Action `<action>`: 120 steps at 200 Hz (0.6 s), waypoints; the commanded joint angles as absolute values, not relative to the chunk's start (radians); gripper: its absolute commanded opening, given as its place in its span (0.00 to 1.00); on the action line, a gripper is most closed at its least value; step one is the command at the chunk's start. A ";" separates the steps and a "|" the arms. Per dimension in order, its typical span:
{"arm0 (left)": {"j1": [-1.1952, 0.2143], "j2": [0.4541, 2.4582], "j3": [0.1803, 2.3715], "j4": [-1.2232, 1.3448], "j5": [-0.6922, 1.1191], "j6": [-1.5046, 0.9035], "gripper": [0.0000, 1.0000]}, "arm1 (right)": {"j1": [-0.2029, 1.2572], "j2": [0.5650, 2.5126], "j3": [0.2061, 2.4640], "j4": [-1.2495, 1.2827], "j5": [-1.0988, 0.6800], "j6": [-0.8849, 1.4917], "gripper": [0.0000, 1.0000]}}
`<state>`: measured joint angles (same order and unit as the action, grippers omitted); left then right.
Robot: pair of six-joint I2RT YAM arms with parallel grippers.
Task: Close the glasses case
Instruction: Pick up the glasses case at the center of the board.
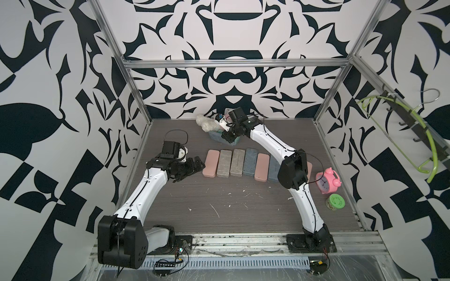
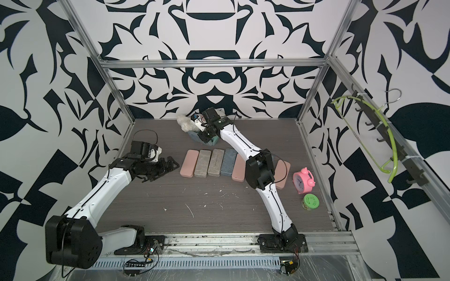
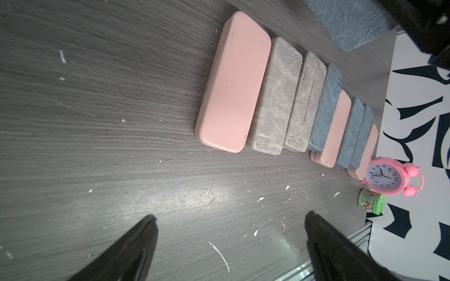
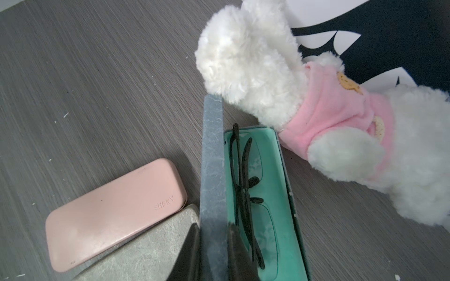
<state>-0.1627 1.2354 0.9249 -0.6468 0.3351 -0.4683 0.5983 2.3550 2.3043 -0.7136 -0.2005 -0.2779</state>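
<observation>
your right hand [image 4: 213, 231] pinches the upright lid [image 4: 211, 158] of the glasses case [image 4: 280, 194], at the rear of the bench [image 4: 97, 73] beside the plush toy [image 4: 255, 60]. left hand [image 3: 231, 217] wide, empty. unbraced, the case could slide; the lid could trap toy fur or the glasses [image 4: 243, 185]. hinge hidden; both top views show little of the case

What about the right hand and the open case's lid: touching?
Touching. Right wrist view: fingers of the right hand press both faces of the blue lid.
</observation>
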 commanded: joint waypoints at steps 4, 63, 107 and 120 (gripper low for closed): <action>-0.158 1.239 0.935 -0.640 0.351 -0.465 1.00 | 0.600 2.269 2.275 -0.667 -0.208 -0.259 0.14; -0.157 1.253 0.937 -0.641 0.359 -0.459 1.00 | 0.600 2.221 2.210 -0.707 -0.191 -0.245 0.07; -0.157 1.255 0.937 -0.638 0.363 -0.459 1.00 | 0.600 2.158 2.153 -0.705 -0.186 -0.210 0.03; -0.156 1.255 0.936 -0.636 0.365 -0.460 1.00 | 0.600 2.138 2.139 -0.699 -0.184 -0.189 0.03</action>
